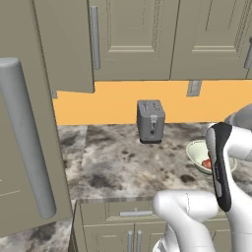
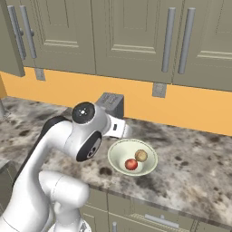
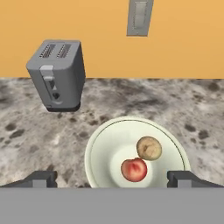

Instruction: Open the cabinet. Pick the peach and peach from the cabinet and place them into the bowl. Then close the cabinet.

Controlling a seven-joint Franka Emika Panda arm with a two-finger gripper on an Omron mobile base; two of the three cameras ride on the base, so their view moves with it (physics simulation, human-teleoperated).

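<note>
The pale bowl (image 3: 93,146) sits on the speckled counter with both peaches in it. The reddish peach (image 3: 134,169) lies beside the browner orange peach (image 3: 149,148). My gripper (image 3: 113,179) hovers high, well clear of the bowl, open, with nothing between its fingertips (image 3: 41,178). From the right base view, the bowl (image 2: 114,156) holds the red peach (image 2: 131,164) and the other peach (image 2: 141,155). The cabinet door (image 1: 19,162) is swung open at the left, its long grey handle (image 1: 27,138) close to the camera. The interior is out of view.
A grey toaster (image 1: 150,120) stands against the orange wall, left of the bowl (image 1: 193,147). A wall outlet (image 3: 139,17) hangs above the counter. Shut upper cabinets (image 2: 131,36) run along the wall. Lower drawers (image 1: 135,213) front the counter edge.
</note>
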